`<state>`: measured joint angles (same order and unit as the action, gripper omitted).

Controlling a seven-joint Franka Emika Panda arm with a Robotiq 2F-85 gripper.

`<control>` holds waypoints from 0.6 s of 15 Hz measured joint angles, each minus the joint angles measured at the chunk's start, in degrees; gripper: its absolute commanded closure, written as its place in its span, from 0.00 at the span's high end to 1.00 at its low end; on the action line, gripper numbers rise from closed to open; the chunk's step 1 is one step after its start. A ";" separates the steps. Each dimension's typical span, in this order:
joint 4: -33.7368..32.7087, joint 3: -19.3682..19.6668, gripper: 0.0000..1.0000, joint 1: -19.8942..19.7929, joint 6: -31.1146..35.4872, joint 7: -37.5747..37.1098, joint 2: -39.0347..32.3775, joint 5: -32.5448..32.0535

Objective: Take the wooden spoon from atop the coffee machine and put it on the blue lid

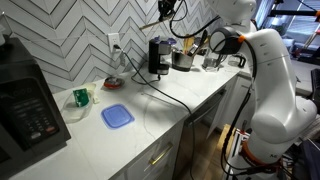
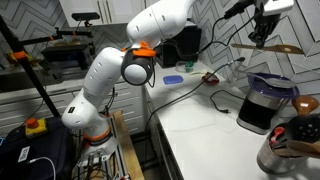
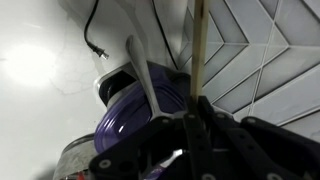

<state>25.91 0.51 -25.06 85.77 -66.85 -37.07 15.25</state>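
Observation:
My gripper (image 1: 168, 12) is shut on the wooden spoon (image 2: 276, 46) and holds it level in the air above the coffee machine (image 1: 157, 55), clear of its top. In an exterior view the gripper (image 2: 264, 30) hangs over the machine (image 2: 265, 100). In the wrist view the spoon's thin handle (image 3: 199, 50) runs up from between the closed fingers (image 3: 197, 108), with the machine's purple-tinted top (image 3: 135, 120) below. The blue lid (image 1: 117, 116) lies flat on the white counter, away from the machine, and also shows in the exterior view (image 2: 173, 78).
A small green packet (image 1: 81, 97) stands near the lid. A large black appliance with a keypad (image 1: 25, 105) sits at the counter's end. A holder with utensils (image 2: 292, 140) and glass jugs (image 1: 183, 58) stand beside the machine. A black cord (image 1: 150, 88) crosses the counter.

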 measured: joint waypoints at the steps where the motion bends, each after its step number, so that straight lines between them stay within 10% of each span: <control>1: 0.01 0.02 0.02 1.16 -0.83 0.53 0.51 -0.71; 9: 0.14 0.15 0.02 6.43 -14.21 8.86 2.63 -4.02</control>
<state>26.05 0.66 -18.62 71.56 -57.99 -34.44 11.23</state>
